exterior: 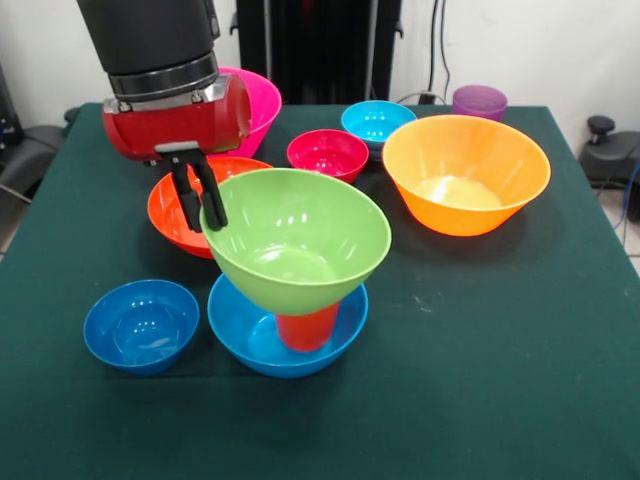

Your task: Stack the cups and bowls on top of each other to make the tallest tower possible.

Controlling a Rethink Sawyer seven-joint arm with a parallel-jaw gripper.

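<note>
The tower stands at the front centre: a sky-blue bowl (240, 335) holds an upright orange-red cup (305, 330), and a lime green bowl (300, 240) rests on the cup, tilted slightly. My gripper (206, 224) hangs from the red wrist at the green bowl's left rim. Its two black fingers (213, 195) straddle that rim, shut on it. The red-orange bowl (168, 215) lies just behind the fingers. The large orange bowl (465, 170) sits at the right.
A dark blue bowl (140, 322) sits left of the tower. A pink bowl (258, 100) is partly hidden behind the wrist. A magenta-red bowl (327, 152), a cyan bowl (377, 120) and a purple cup (479, 100) stand at the back. The table (520, 380) is green.
</note>
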